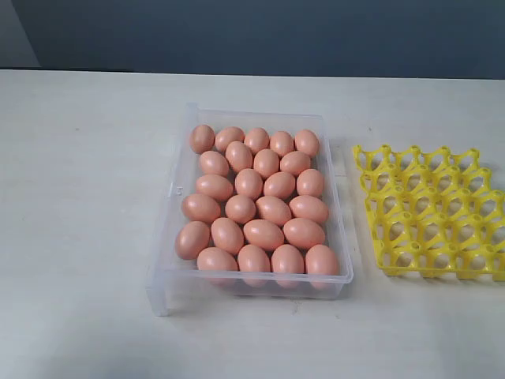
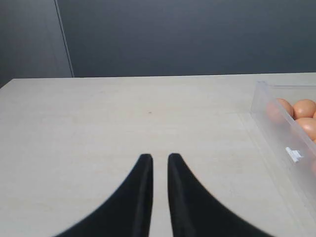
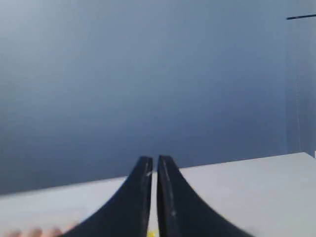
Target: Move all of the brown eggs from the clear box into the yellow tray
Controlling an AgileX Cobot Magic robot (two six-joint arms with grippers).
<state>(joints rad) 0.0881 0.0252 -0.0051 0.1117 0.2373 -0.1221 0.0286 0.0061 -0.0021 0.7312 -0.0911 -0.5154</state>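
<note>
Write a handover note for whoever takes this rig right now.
Left gripper: jaws nearly together, empty, over bare table beside the clear box.
Right gripper: shut, empty.
Brown eggs: all in the clear box.
Yellow tray: right of the box in the exterior view, visible cups empty.
Done: nothing moved.
Left: every egg.

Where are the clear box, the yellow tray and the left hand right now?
clear box (image 1: 168,237): exterior view, its left wall.
yellow tray (image 1: 426,213): exterior view, middle of the cup grid.
left hand (image 2: 159,157): left wrist view, midway between its fingertips.
</note>
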